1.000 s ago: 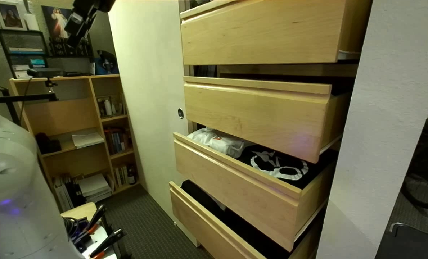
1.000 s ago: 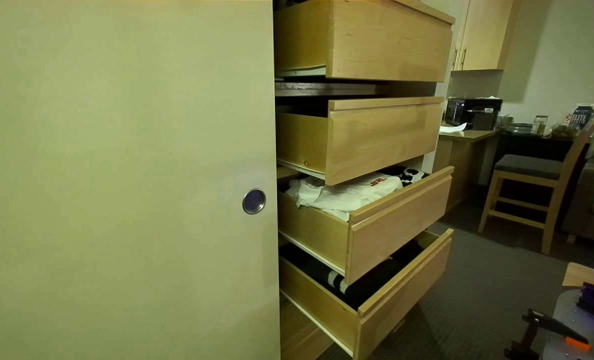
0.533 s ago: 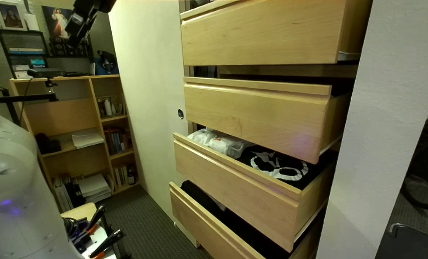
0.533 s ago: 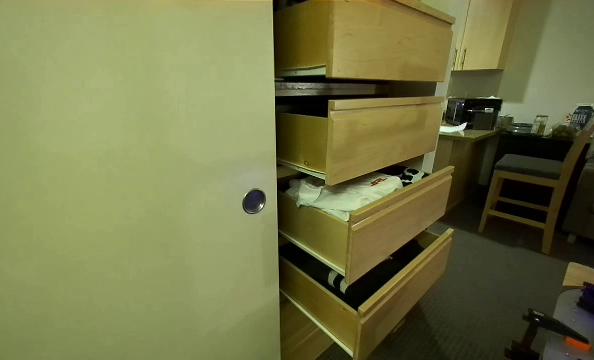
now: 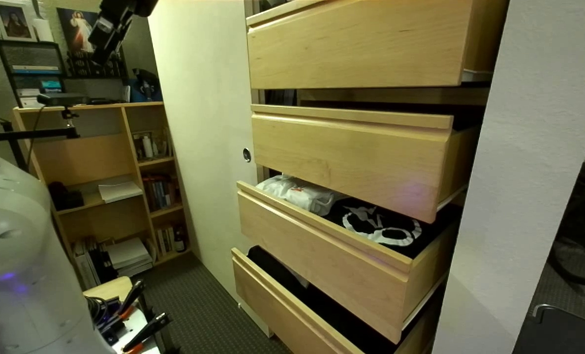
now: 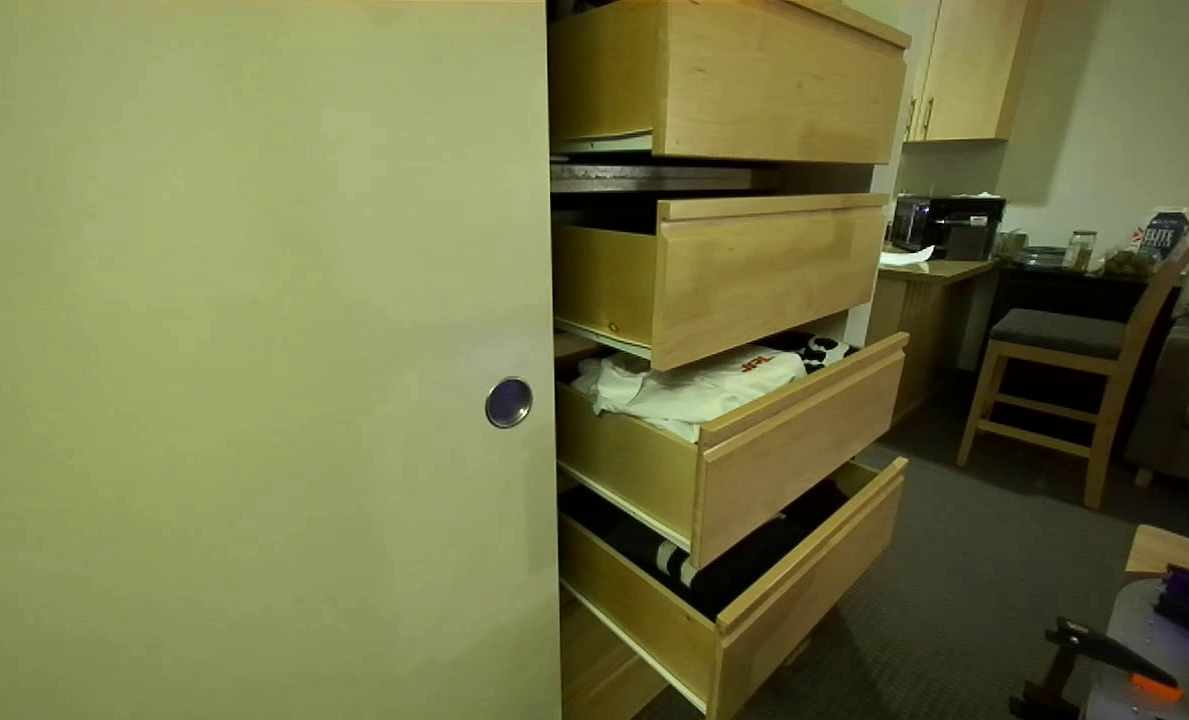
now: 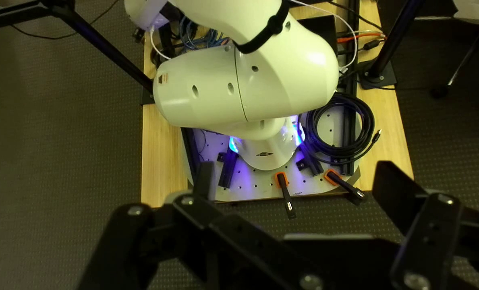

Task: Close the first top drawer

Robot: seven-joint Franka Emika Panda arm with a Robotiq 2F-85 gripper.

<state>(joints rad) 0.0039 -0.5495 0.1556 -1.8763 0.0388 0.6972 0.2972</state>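
Note:
The first top drawer (image 5: 358, 46) is a wide, pale wood drawer with a plain front, pulled out of the cabinet; its upper edge is partly cut off by the frame. Both exterior views show it, its side and white runner visible under the front (image 6: 779, 85). My gripper (image 5: 106, 42) hangs at the upper left of an exterior view, well apart from the drawer. In the wrist view the gripper (image 7: 297, 173) has its fingers (image 7: 204, 179) spread wide with nothing between them. That view looks down on the arm's own base; no drawer shows there.
Below are more pulled-out drawers: one with a dark interior (image 5: 346, 162), one holding white and black clothes (image 5: 322, 246), and a lowest one (image 5: 287, 305). A pale sliding door (image 6: 254, 350) and a white wall (image 5: 528, 172) flank them. A bookshelf (image 5: 85, 162) stands behind the arm.

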